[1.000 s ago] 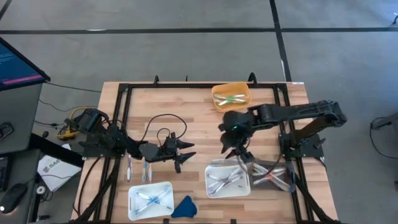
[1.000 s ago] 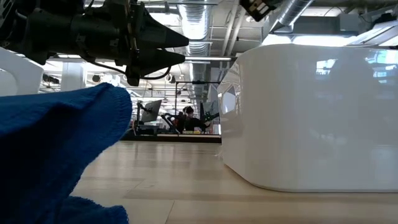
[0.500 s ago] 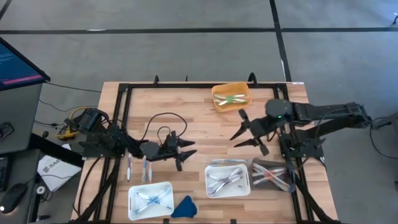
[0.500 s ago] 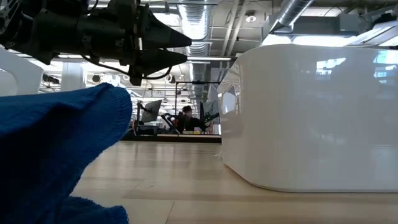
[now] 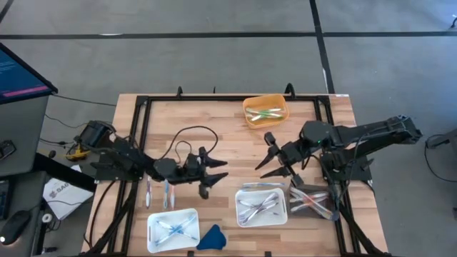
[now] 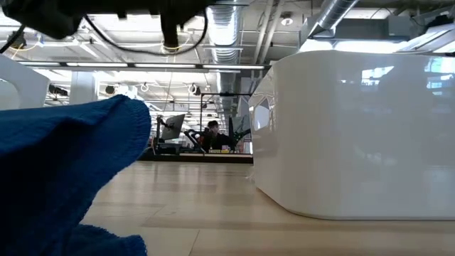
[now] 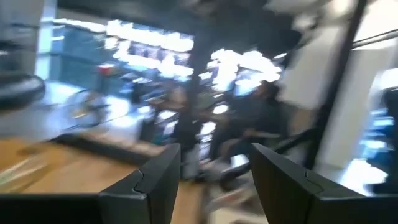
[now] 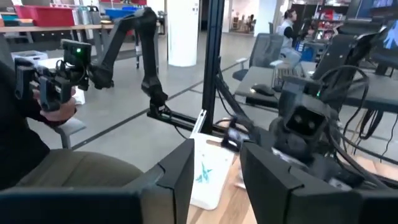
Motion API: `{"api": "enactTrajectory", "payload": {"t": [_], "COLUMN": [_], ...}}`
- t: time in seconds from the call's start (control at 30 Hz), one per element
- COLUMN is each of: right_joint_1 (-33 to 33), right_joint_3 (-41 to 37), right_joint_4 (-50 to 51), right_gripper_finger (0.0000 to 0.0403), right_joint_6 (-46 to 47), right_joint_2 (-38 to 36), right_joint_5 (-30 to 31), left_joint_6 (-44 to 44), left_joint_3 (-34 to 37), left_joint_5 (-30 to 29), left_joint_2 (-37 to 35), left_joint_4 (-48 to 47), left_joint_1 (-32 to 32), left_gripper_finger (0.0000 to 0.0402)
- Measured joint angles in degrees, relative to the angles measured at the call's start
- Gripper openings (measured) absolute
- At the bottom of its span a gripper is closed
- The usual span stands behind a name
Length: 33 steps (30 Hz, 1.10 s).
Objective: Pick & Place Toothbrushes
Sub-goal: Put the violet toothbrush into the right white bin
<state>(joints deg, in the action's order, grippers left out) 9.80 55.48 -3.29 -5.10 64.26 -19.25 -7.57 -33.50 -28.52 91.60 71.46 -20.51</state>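
Toothbrushes lie in the orange tray [image 5: 265, 112] at the far edge, in a white tray [image 5: 172, 228] at the near left, in a white tray [image 5: 261, 204] at the near middle and in a clear tray [image 5: 311, 201] beside it. Three more toothbrushes [image 5: 157, 193] lie on the bare wood at the left. My left gripper [image 5: 214, 178] hangs open above the table's middle left, pointing right, with nothing between its fingers [image 7: 155, 180]. My right gripper [image 5: 263, 152] is open too, level and pointing left, raised above the wood beyond the middle white tray.
A blue cloth lump [image 5: 212, 237] lies at the near edge beside the left white tray and fills the low view's left [image 6: 64, 178]. A black cable [image 5: 187, 137] loops over the left arm. A black frame [image 5: 143, 107] runs round the table.
My right gripper has risen from above the middle white tray and tipped from pointing down to level, now pointing toward the table's left. My left gripper has gone up, out of the top of the low view.
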Motion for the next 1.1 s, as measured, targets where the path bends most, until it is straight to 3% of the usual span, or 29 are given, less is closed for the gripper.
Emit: {"api": "enactTrajectory", "payload": {"t": [0.17, 0.47, 0.73, 1.1], "right_joint_1": [0.4, 0.8, 0.8, -0.4], "right_joint_3": [0.1, 0.1, 0.1, 0.1], "right_joint_4": [2.5, 9.8, 14.0, 15.0], "right_gripper_finger": [0.0123, 0.0123, 0.0123, 0.0123], "right_joint_6": [0.5, 0.0, -2.1, -2.5], "right_joint_2": [-0.2, -2.1, -4.1, -4.1], "right_joint_5": [-0.1, -0.1, -0.2, 0.0], "left_joint_6": [0.8, 5.7, -12.4, -26.3], "left_joint_3": [-2.4, -8.5, -11.1, -16.5], "left_joint_5": [7.0, 4.0, 4.0, 8.0], "left_joint_2": [-6.2, -12.0, -17.1, -16.9], "left_joint_4": [-3.8, -24.7, -51.9, -73.6], "left_joint_1": [-0.4, -2.7, -2.7, -2.1], "left_gripper_finger": [0.0186, 0.0186, 0.0186, 0.0186]}}
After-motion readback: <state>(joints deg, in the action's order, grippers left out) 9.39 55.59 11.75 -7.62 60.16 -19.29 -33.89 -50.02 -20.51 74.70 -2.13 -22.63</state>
